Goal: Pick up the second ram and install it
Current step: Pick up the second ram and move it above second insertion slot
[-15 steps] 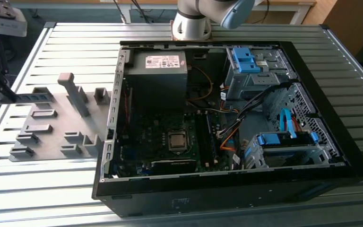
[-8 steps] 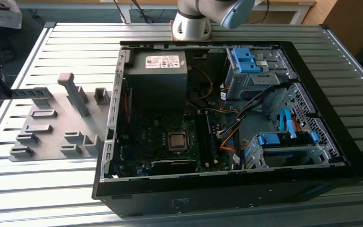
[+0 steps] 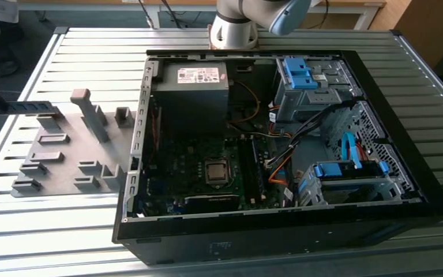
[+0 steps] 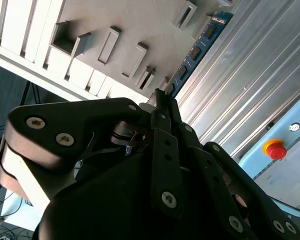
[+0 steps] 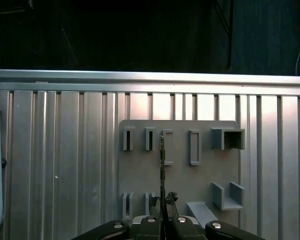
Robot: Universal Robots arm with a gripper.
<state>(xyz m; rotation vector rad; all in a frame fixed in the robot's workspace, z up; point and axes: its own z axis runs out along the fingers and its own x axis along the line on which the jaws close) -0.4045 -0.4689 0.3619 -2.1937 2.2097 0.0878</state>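
The ram (image 4: 196, 50) is held by one end in the gripper (image 4: 162, 97), whose fingers are pressed together on its flat faces. In the first wrist view it is seen edge-on, reaching out over the tray (image 5: 140, 175). It appears to be lifted clear of the tray's posts, though contact at its far end cannot be ruled out.

The pick-up is judged done or nearly so (the stick is in the grasp), while the installing is not yet done. In the exterior view the ram is found over the tray's edge farthest from the case (image 3: 283, 231), well apart from the motherboard (image 3: 191, 167) and its slots (image 3: 256, 167).

A white label (image 3: 194, 74) is carried on the power supply (image 3: 194, 95), but its print cannot be made out. A red button (image 4: 275, 149) is seen well apart from the tray.
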